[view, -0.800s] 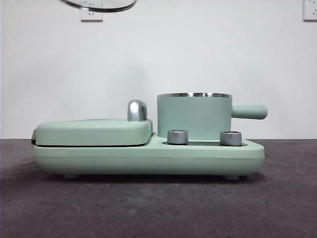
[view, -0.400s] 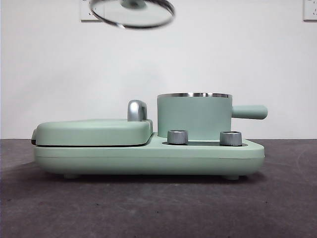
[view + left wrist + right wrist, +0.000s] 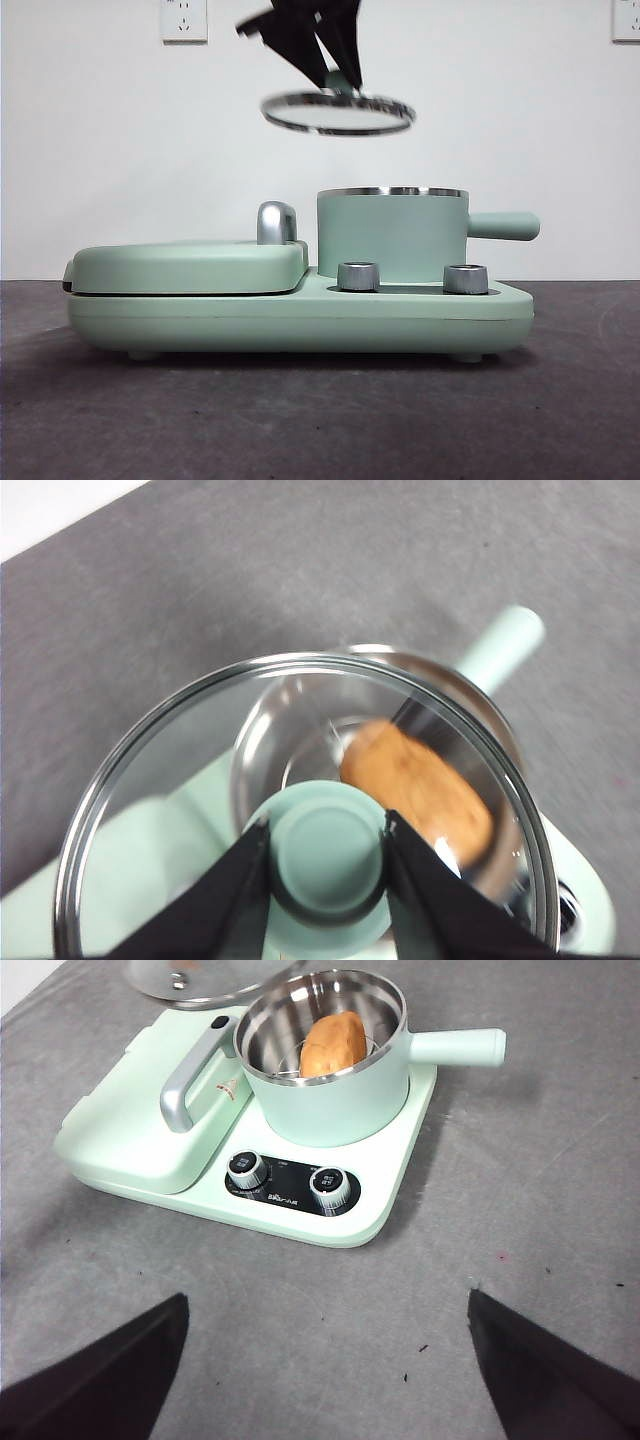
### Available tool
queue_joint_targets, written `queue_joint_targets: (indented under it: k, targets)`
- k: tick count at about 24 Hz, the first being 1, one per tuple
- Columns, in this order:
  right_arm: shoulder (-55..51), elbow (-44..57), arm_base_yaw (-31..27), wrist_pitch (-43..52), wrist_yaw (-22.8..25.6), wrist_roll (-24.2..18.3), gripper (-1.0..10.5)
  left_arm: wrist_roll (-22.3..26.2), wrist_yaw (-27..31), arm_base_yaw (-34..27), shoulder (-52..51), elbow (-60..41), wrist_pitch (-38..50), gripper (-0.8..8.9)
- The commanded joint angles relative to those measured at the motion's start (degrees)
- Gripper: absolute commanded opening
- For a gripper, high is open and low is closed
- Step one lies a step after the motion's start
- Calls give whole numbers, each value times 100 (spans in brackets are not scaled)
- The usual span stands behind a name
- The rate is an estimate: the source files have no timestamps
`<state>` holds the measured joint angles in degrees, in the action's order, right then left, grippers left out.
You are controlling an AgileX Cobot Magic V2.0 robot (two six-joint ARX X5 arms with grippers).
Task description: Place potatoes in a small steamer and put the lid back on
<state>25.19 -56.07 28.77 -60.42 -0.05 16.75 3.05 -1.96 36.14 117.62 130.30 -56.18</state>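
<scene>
Lid (image 3: 338, 112) replacement is the step in hand. The left gripper (image 3: 327, 845) has its fingers (image 3: 225, 895) clenched on the lid's mint-green knob (image 3: 327, 848), one finger on each side, and holds the glass disc in the air, slightly tilted, above the small steamer (image 3: 392, 235) and a little to its left in the front view. Through the glass, the left wrist view shows the potato (image 3: 418, 792) already lying inside the steel pot, so the loading part looks done. The right gripper (image 3: 325, 1360) waits over the near tabletop (image 3: 540, 1210) with its fingers spread and nothing between them. Next, I judge, the lid must shift right until centred over the steel rim (image 3: 392, 191), level out, and descend to seat evenly, clear of the side handle (image 3: 503, 225).
</scene>
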Motion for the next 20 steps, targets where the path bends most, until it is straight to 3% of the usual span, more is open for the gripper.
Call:
queue_joint_targets:
  k: [1, 7, 20]
  targets:
    - [2, -48, 35, 83, -11, 127, 445, 59, -229, 52, 249, 162, 247, 6]
    - [2, -48, 35, 127, -7, 120, 444, 37, -304, 114, 586, 162, 809, 6]
    - [2, -48, 35, 127, -7, 125, 444, 35, -555, 227, 883, 162, 970, 6]
